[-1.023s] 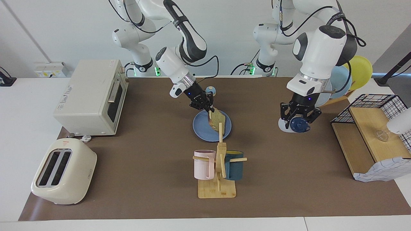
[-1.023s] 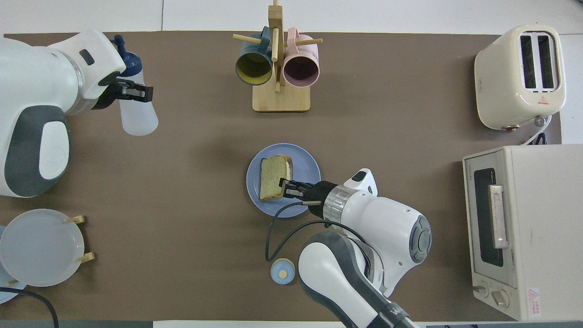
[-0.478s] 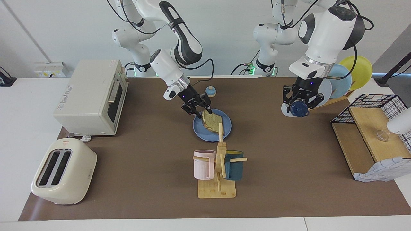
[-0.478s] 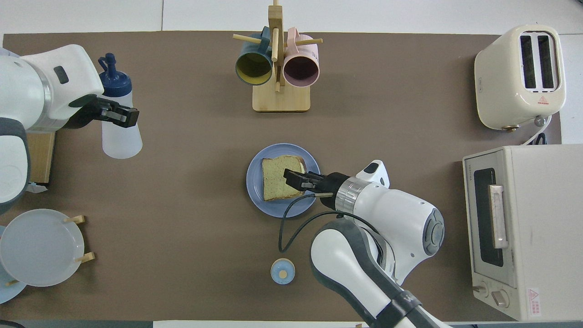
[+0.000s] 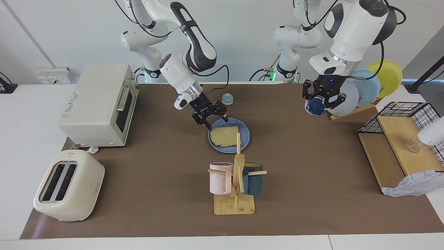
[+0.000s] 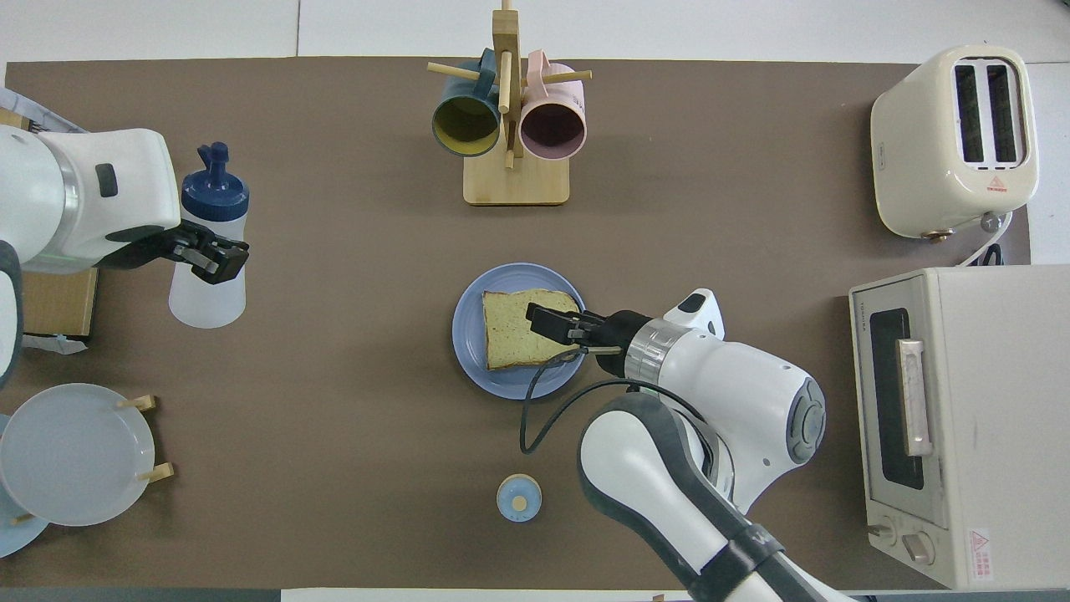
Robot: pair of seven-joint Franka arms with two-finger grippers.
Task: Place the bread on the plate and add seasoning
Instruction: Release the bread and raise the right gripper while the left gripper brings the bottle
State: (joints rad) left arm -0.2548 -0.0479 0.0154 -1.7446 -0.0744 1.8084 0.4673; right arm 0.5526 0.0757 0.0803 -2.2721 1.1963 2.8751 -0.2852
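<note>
The bread [image 5: 223, 136] lies flat on the blue plate [image 5: 245, 136] in the middle of the table; it also shows in the overhead view [image 6: 510, 333] on the plate [image 6: 468, 334]. My right gripper [image 5: 210, 119] is open and empty, just above the plate's edge nearer the robots, over the bread's edge in the overhead view [image 6: 543, 321]. My left gripper [image 5: 324, 98] is shut on the seasoning bottle [image 5: 315, 106], held up in the air toward the left arm's end of the table. From overhead the bottle [image 6: 207, 288] shows its navy cap and stopper, with the left gripper [image 6: 211, 256] around its body.
A mug tree [image 5: 238, 173] with a pink and a teal mug stands farther from the robots than the plate. A small blue-domed bell [image 5: 227, 99] is nearer. Toaster oven [image 5: 99, 104] and toaster [image 5: 69, 185] are at the right arm's end. Plate rack [image 5: 367, 86] and wire shelf [image 5: 402, 139] are at the left arm's end.
The bread went from tilted in the right gripper to lying flat on the plate; the right gripper let go and drew back. The left gripper lifted the bottle a little higher.
</note>
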